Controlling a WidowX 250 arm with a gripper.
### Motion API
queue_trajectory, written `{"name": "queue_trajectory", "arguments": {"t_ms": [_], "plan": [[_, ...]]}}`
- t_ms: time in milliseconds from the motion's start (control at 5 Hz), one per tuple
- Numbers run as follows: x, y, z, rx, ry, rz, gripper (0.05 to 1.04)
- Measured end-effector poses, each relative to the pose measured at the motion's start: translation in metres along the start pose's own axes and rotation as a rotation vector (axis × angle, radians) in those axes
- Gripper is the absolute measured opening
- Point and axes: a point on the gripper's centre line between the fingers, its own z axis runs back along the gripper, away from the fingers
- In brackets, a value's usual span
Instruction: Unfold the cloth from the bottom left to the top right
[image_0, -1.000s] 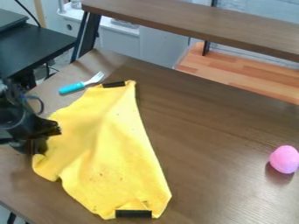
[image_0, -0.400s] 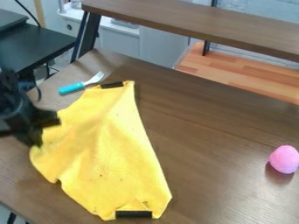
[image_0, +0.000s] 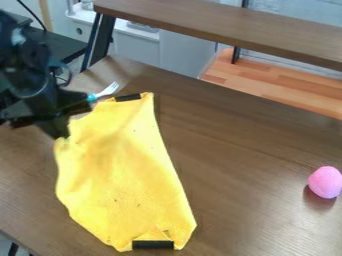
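Observation:
My gripper is at the left, over the table, with its tip at the upper left edge of the yellow cloth. It looks shut on that edge, which is drawn up towards it. The cloth lies lengthwise down the table, with a black strip at its top corner and another at its bottom end. Soft creases run across its upper part.
A fork with a turquoise handle lies just above the cloth, partly behind the arm. On the right stands a pink egg-shaped object. A raised brown shelf runs along the back of the table.
My gripper has moved up and slightly right, taking the cloth's left edge along. The lower left flap has drawn inward, and the arm now covers most of the fork's handle.

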Motion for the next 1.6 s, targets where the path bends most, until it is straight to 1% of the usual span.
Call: {"name": "queue_trajectory", "arguments": {"t_ms": [200,400,600,800,1000,1200,1400,1600], "plan": [[0.001,-0.029,0.006,-0.022,0.002,-0.033,0.053],[-0.005,-0.07,0.001,-0.052,0.019,-0.057,0.053],[-0.003,-0.099,-0.006,-0.084,0.057,-0.046,0.053],[-0.002,-0.124,-0.01,-0.136,0.085,-0.036,0.053],[-0.001,-0.14,-0.012,-0.175,0.102,-0.036,0.053],[-0.004,-0.157,-0.01,-0.217,0.114,-0.043,0.053],[-0.006,-0.178,-0.004,-0.269,0.124,-0.056,0.053],[-0.005,-0.193,-0.003,-0.333,0.157,-0.055,0.053]]}}
